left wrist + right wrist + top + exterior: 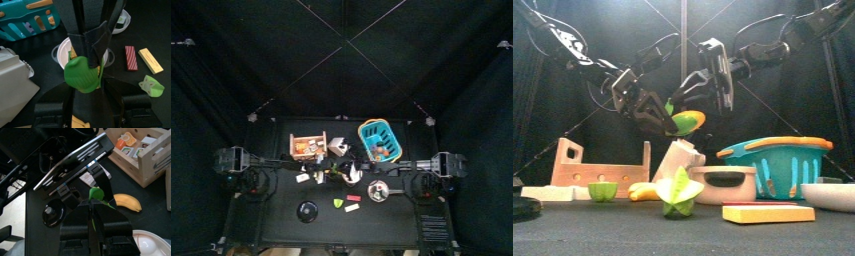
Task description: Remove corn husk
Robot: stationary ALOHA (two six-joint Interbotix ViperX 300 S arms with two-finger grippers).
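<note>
Left claw (85,75) grips the corn wide-jawed; right claw (95,203), nearly shut, pinches its corn husk (679,106). A skewed pull (thin leaf) could tear it, or drag the corn free.

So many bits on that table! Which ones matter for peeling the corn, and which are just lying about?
For the job: corn husk, held in the air; left fingers; right fingers.

Lying about: blue basket, wooden rack, banana, white bowl, yellow block.

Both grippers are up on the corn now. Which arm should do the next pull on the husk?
Probably right: the right gripper is shut on the corn husk from above, while the left gripper holds the cob end.
</note>
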